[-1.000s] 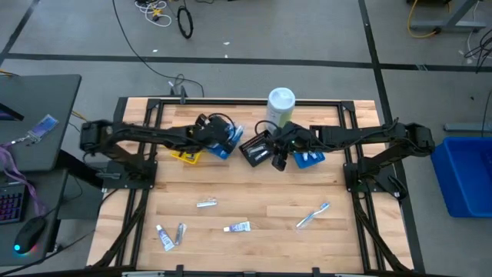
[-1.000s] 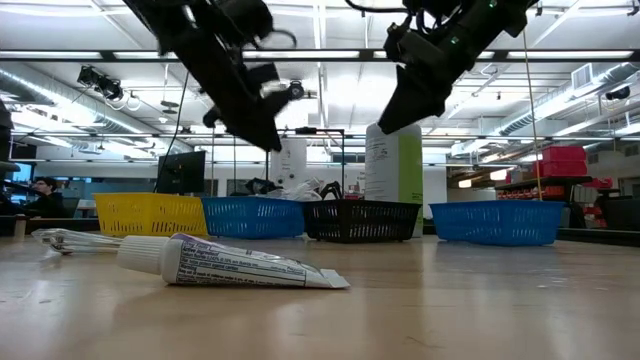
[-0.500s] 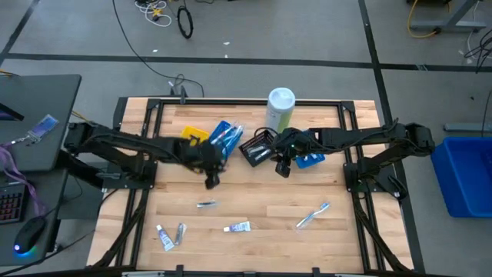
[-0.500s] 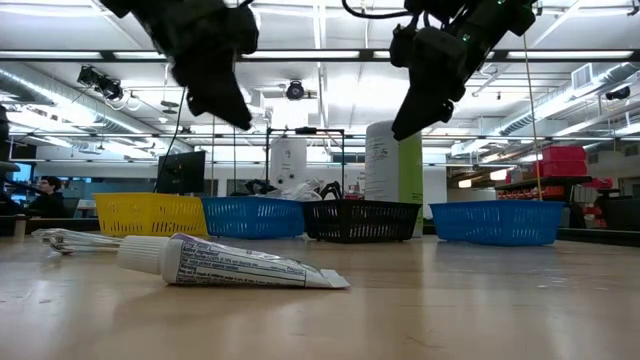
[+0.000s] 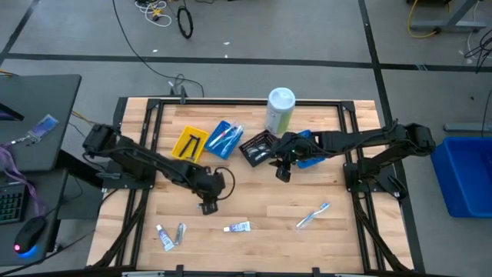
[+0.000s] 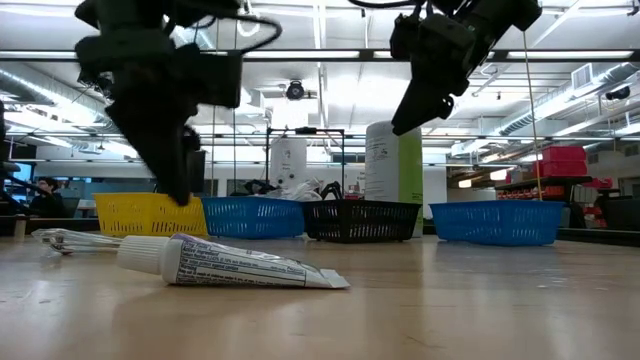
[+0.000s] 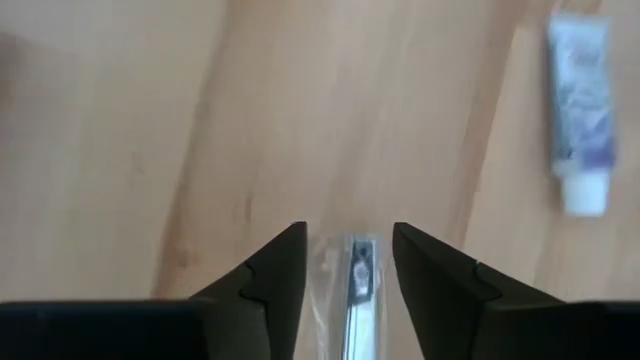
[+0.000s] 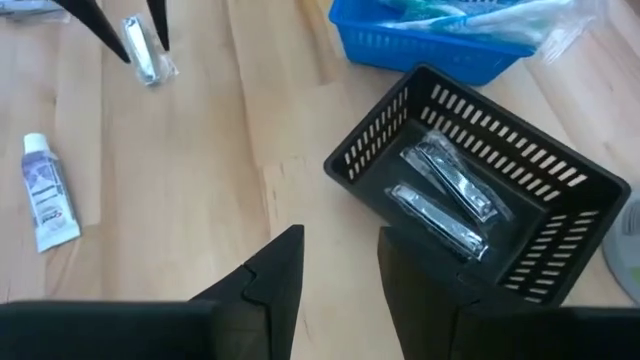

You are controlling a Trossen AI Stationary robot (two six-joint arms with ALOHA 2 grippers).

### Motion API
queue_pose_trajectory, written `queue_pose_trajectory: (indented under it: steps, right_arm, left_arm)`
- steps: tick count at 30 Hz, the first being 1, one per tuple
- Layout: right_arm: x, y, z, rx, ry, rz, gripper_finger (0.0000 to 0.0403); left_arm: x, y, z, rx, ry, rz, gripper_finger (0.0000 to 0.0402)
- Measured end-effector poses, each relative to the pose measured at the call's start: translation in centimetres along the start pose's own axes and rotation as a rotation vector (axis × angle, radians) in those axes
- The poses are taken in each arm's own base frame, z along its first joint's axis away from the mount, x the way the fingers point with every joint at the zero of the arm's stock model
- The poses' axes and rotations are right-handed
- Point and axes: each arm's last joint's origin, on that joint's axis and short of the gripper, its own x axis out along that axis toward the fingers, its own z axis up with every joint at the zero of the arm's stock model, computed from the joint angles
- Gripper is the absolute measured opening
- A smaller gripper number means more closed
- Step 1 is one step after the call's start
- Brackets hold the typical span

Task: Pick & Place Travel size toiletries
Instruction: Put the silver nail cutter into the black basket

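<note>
My left gripper (image 5: 208,206) hangs low over the near-middle of the table, open. Its fingers stand on either side of a small silvery item in a clear wrapper (image 7: 352,285), apart from it; in the right wrist view that item (image 8: 147,52) lies flat on the wood. My right gripper (image 5: 282,172) hovers open, holding nothing, near the black tray (image 5: 257,148). Two white-and-blue toothpaste tubes (image 5: 237,228), a wrapped nail clipper and a wrapped toothbrush (image 5: 313,215) lie flat near the near edge.
A yellow tray (image 5: 188,145), a blue tray (image 5: 224,138) with toiletries, the black tray with two wrapped items (image 8: 445,200), a second blue tray (image 5: 309,154) and a tall white-and-green canister (image 5: 280,108) line the far half. Bare wood lies between the trays and the loose items.
My left gripper has travelled from above the blue tray toward the table's near edge and come down, ending with its fingers around the wrapped silvery item. The loose toiletries have stayed where they were.
</note>
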Motion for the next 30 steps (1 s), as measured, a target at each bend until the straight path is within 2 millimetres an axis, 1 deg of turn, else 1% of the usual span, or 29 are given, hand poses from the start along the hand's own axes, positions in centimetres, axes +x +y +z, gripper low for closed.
queue_pose_trajectory:
  steps: [3,6,8,12,15,23,26,30]
  right_arm:
    - [0.0,0.3,-0.1,-0.007,0.004,0.006,0.0137]
    - [0.0,0.6,-0.2,-0.015,0.005,0.013,0.0137]
    - [0.0,0.8,-0.2,-0.021,0.004,0.019,0.0138]
    - [0.0,1.1,-0.2,-0.029,-0.002,0.027,0.0137]
    - [0.3,1.3,-0.1,-0.033,-0.007,0.032,0.0138]
    - [1.6,1.6,-0.2,-0.052,0.005,0.034,0.0136]
    - [2.4,1.8,-0.2,-0.09,0.005,0.036,0.0136]
    - [3.8,2.0,-0.3,-0.194,0.005,0.038,0.0135]
  left_arm:
    - [1.0,-0.5,-0.8,0.012,0.076,-0.013,0.018]
    - [1.5,-0.7,-1.8,0.037,0.155,0.006,0.0194]
    - [1.4,-0.7,-2.4,0.048,0.205,0.036,0.02]
    - [1.3,-0.8,-2.8,0.06,0.226,0.058,0.02]
    - [1.3,-1.1,-3.0,0.065,0.232,0.038,0.0187]
    - [2.5,-1.5,-3.5,0.098,0.283,0.034,0.0146]
    - [2.7,-1.5,-3.6,0.129,0.29,0.044,0.012]
    - [2.6,-1.5,-3.1,0.184,0.273,0.067,0.0074]
